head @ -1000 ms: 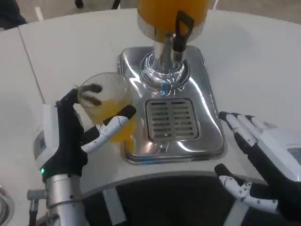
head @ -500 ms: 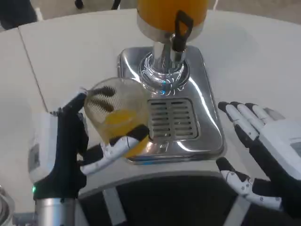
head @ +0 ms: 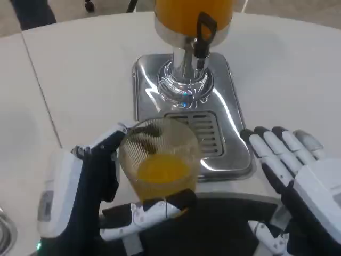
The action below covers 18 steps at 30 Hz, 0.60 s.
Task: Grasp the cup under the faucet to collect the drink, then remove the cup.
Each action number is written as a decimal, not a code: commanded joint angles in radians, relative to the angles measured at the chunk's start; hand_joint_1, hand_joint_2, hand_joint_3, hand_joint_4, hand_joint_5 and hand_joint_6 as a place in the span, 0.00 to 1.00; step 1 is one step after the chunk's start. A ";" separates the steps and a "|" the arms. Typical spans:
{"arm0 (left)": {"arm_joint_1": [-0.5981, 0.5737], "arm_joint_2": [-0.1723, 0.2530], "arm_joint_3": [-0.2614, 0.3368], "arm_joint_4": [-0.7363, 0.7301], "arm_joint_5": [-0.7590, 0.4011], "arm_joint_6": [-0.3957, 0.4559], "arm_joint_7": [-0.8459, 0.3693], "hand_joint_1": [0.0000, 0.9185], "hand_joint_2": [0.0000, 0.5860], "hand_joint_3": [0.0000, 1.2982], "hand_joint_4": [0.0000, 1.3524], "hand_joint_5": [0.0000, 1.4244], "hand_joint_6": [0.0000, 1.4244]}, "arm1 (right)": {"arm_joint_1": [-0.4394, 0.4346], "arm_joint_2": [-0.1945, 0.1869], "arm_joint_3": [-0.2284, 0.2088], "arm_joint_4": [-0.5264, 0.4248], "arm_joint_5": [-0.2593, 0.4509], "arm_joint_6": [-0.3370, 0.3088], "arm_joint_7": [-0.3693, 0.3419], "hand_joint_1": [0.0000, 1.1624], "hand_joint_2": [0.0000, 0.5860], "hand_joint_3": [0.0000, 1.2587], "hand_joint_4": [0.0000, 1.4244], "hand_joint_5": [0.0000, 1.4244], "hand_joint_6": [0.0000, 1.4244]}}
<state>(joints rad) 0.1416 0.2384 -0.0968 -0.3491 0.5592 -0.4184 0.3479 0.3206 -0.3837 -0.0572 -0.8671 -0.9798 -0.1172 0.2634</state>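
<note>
One clear ribbed cup [head: 159,160] of orange drink, left hand [head: 98,200] grasping it at drip tray's [head: 234,138] front edge, one dispenser faucet [head: 203,33] behind, right hand [head: 298,176] held released, fingers spread, above white worktop [head: 80,80].

Glossy chrome drip tray [head: 234,128] — mirror-smooth metal; ribbed clear plastic cup [head: 159,160]; matt white table [head: 80,80].
</note>
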 commanded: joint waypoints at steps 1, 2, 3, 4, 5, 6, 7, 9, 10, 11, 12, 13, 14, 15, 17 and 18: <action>0.041 -0.011 -0.008 -0.050 -0.002 -0.059 -0.017 0.62 0.07 0.83 0.82 1.00 1.00 | 0.013 -0.009 -0.020 0.048 -0.015 -0.047 -0.060 0.23 0.95 0.00 0.00 0.00 0.00; 0.049 -0.014 -0.008 -0.055 -0.002 -0.061 -0.021 0.62 0.07 0.83 0.82 1.00 1.00 | 0.006 -0.011 -0.024 0.061 -0.016 -0.053 -0.069 0.22 0.96 0.00 0.00 0.00 0.00; 0.054 -0.016 -0.008 -0.059 -0.002 -0.062 -0.025 0.62 0.07 0.83 0.82 1.00 1.00 | -0.002 -0.014 -0.027 0.077 -0.011 -0.060 -0.077 0.22 0.96 0.00 0.00 0.00 0.00; 0.060 -0.018 -0.008 -0.061 -0.001 -0.065 -0.028 0.62 0.07 0.83 0.82 1.00 1.00 | -0.008 -0.018 -0.031 0.092 -0.010 -0.064 -0.081 0.22 0.96 0.00 0.00 0.00 0.00; 0.064 -0.019 -0.007 -0.062 0.001 -0.068 -0.030 0.62 0.07 0.83 0.82 1.00 1.00 | -0.011 -0.021 -0.034 0.101 -0.009 -0.068 -0.085 0.22 0.96 0.00 0.00 0.00 0.00; 0.067 -0.020 -0.007 -0.063 0.003 -0.070 -0.032 0.62 0.07 0.83 0.82 1.00 1.00 | -0.013 -0.025 -0.037 0.112 -0.006 -0.075 -0.093 0.22 0.95 0.00 0.00 0.00 0.00; 0.071 -0.021 -0.007 -0.065 0.005 -0.073 -0.033 0.62 0.07 0.83 0.82 1.00 1.00 | -0.014 -0.031 -0.042 0.121 -0.002 -0.082 -0.100 0.22 0.95 0.00 0.00 0.00 0.00; 0.081 -0.024 -0.006 -0.068 0.009 -0.077 -0.034 0.62 0.07 0.83 0.82 1.00 1.00 | -0.016 -0.037 -0.052 0.132 0.005 -0.096 -0.112 0.22 0.95 0.00 0.00 0.00 0.00; 0.087 -0.027 -0.006 -0.069 0.011 -0.078 -0.033 0.62 0.07 0.83 0.82 1.00 1.00 | -0.017 -0.040 -0.057 0.138 0.009 -0.102 -0.118 0.20 0.97 0.00 0.00 0.00 0.00; 0.092 -0.030 -0.007 -0.070 0.012 -0.078 -0.033 0.62 0.07 0.83 0.82 1.00 1.00 | -0.019 -0.043 -0.062 0.143 0.015 -0.107 -0.122 0.19 0.97 0.00 0.00 0.00 0.00; 0.096 -0.032 -0.006 -0.072 0.014 -0.079 -0.032 0.62 0.07 0.83 0.82 1.00 1.00 | -0.024 -0.047 -0.066 0.146 0.018 -0.111 -0.121 0.19 0.97 0.00 0.00 0.00 0.00; 0.100 -0.033 -0.006 -0.074 0.015 -0.081 -0.032 0.62 0.07 0.83 0.82 1.00 1.00 | -0.026 -0.049 -0.068 0.149 0.021 -0.112 -0.120 0.19 0.97 0.00 0.00 0.00 0.00; 0.103 -0.034 -0.006 -0.076 0.016 -0.082 -0.032 0.62 0.07 0.83 0.82 1.00 1.00 | -0.030 -0.049 -0.070 0.149 0.026 -0.112 -0.118 0.19 0.97 0.00 0.00 0.00 0.00; 0.106 -0.035 -0.006 -0.078 0.017 -0.084 -0.032 0.62 0.07 0.83 0.82 1.00 1.00 | -0.036 -0.048 -0.069 0.146 0.029 -0.109 -0.111 0.19 0.97 0.00 0.00 0.00 0.00; 0.111 -0.039 -0.006 -0.081 0.018 -0.086 -0.032 0.62 0.07 0.83 0.82 1.00 1.00 | -0.043 -0.045 -0.066 0.141 0.030 -0.103 -0.103 0.19 0.97 0.00 0.00 0.00 0.00; 0.113 -0.041 -0.006 -0.083 0.019 -0.087 -0.033 0.62 0.07 0.83 0.82 1.00 1.00 | -0.044 -0.041 -0.063 0.134 0.029 -0.099 -0.099 0.19 0.97 0.00 0.00 0.00 0.00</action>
<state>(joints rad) 0.2454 0.2081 -0.0979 -0.3953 0.5801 -0.4631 0.3136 0.2756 -0.4255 -0.1163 -0.7193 -0.9543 -0.2209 0.1583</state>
